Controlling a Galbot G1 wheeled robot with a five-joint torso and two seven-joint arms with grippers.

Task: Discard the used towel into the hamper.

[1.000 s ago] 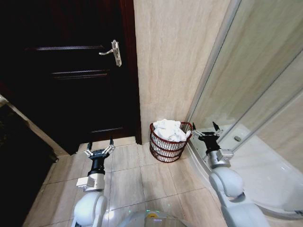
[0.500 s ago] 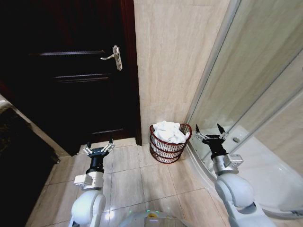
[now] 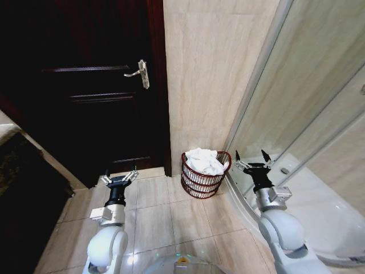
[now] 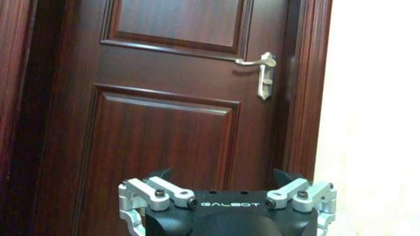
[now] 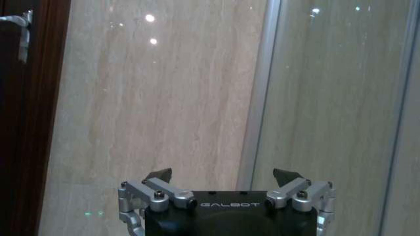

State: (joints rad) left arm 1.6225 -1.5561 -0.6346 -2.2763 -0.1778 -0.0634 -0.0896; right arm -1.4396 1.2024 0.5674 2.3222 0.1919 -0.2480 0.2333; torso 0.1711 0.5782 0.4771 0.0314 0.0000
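Nearest, left gripper [image 3: 119, 177] above the floor tiles [image 3: 154, 220], jaws spread wide and empty, facing the dark door [image 3: 85, 85]. Right gripper [image 3: 251, 164] raised beside the glass shower wall [image 3: 308, 97], jaws released too, nothing held. Farther, between both, the hamper [image 3: 202, 181] standing on the floor against the beige wall [image 3: 211, 68], white towel [image 3: 204, 160] piled inside, over the rim.

The beige tiled floor [image 3: 171, 220] carries the hamper [image 3: 203, 177], which stands on the tiles ahead of and between the two grippers, nearer the right gripper [image 3: 251, 164] than the left gripper [image 3: 119, 176], close against the wall. A white towel [image 3: 204, 160] fills it, heaped above the rim. The shower tray [image 3: 319, 211] sits on the floor beyond the right gripper.
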